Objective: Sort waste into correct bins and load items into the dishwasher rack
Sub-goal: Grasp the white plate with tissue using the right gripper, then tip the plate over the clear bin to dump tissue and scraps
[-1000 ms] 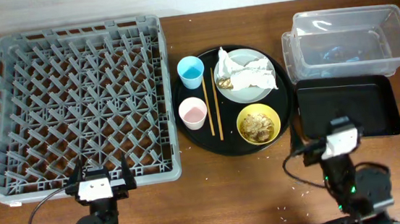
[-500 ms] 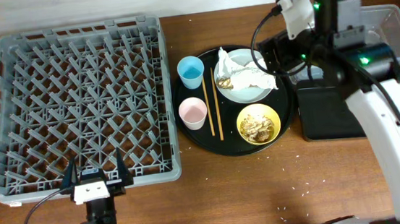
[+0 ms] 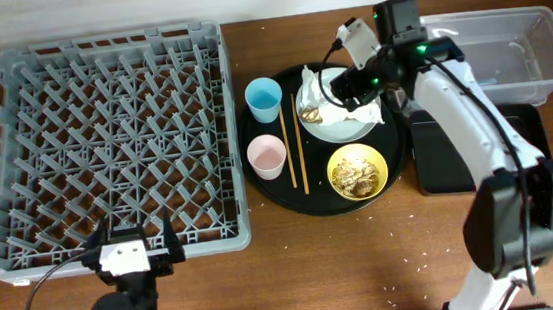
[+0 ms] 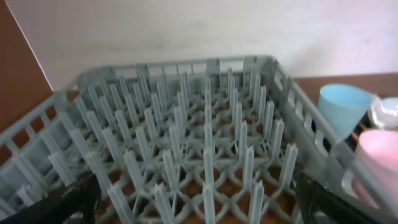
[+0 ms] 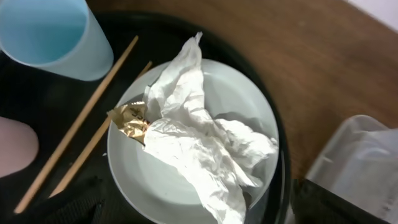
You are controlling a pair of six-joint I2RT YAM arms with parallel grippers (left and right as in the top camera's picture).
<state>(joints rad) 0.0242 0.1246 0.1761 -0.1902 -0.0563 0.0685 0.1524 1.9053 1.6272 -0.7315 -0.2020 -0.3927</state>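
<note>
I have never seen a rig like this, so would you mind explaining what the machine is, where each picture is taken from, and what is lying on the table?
These are two robot arms at a table. The overhead view looks down; the other two come from cameras on each wrist. The left tool sits open before the grey dishwasher rack. The right tool hovers open over a pale plate carrying a crumpled tissue, holding nothing. That plate shares a round black tray with a blue cup, a pink cup, chopsticks and a yellow bowl of food scraps. To the right are a clear tub and a flat black tray.
</note>
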